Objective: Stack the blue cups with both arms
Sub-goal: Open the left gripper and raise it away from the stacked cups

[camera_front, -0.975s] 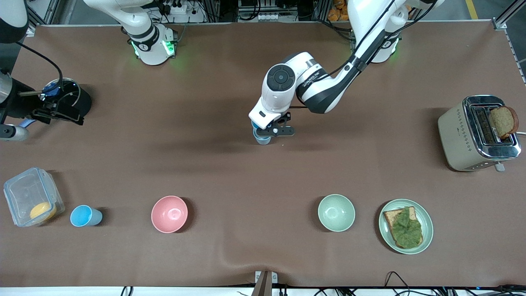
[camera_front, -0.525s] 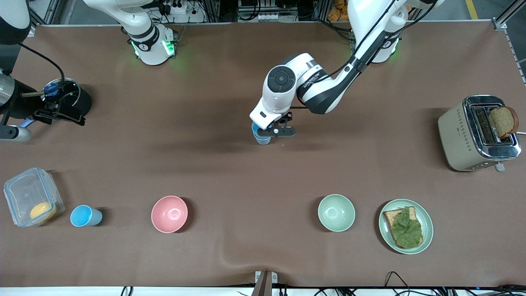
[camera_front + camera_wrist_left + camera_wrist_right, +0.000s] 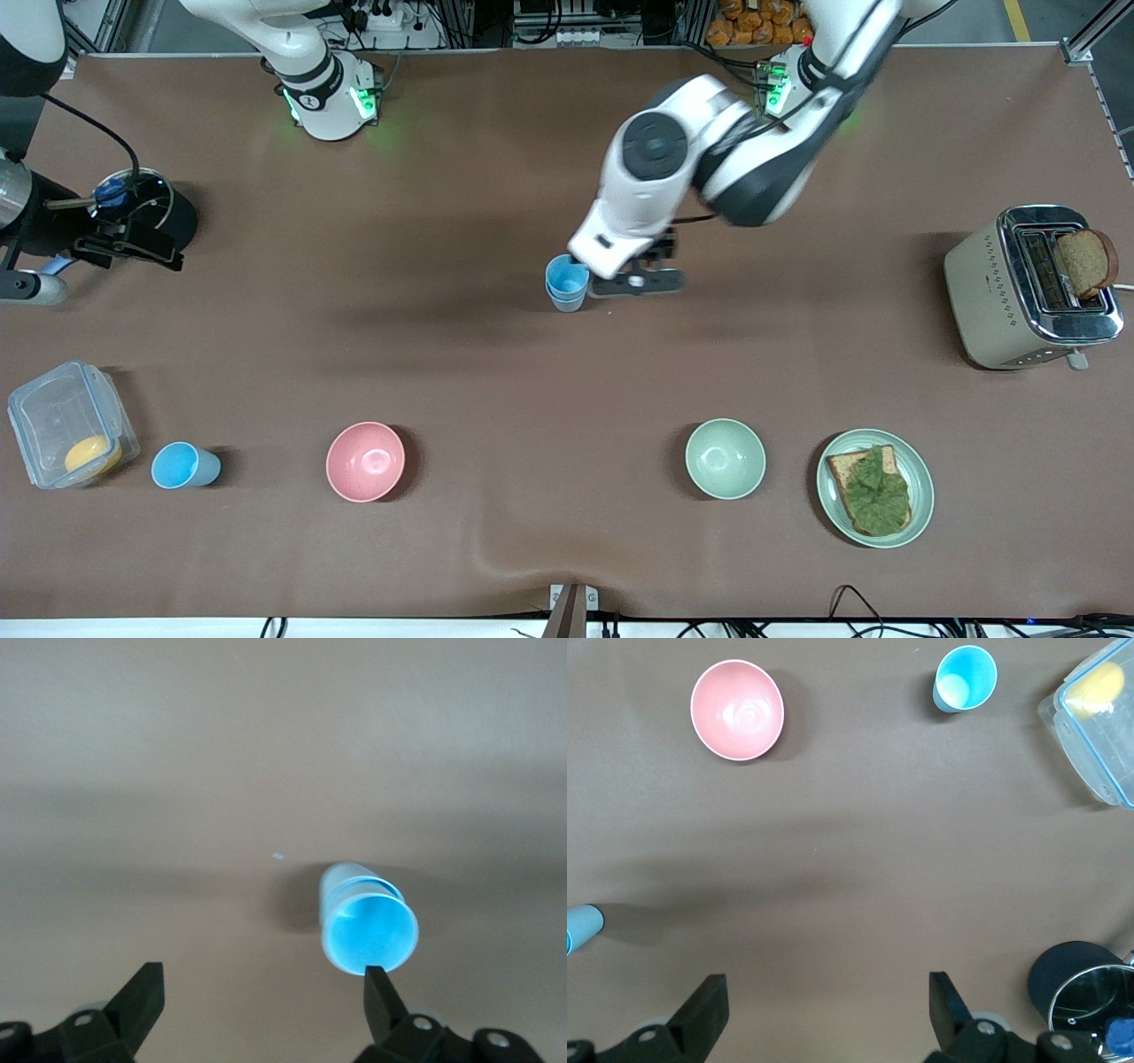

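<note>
**Two cups nested mid-table; third cup still to fetch**

Right gripper (image 3: 824,1028) hangs over the right arm's end of the table, jaws spread wide, nothing held; that arm waits. Lone cup (image 3: 182,466) stands upright beside the box (image 3: 71,424), nearer the front camera than the pot (image 3: 159,217), with the pink bowl (image 3: 365,461) on its other flank.

Stack (image 3: 567,283) sits mid-table, one cup seated in another. Left gripper (image 3: 264,1010) is well above the stack, off toward the left arm's end, jaws wide apart, empty (both fingers well clear of the rim).

Judgement: keep the left gripper clear of the stack. Right arm should take the lone cup by its wall, keeping off the box, and lower it squarely into the stack.
</note>
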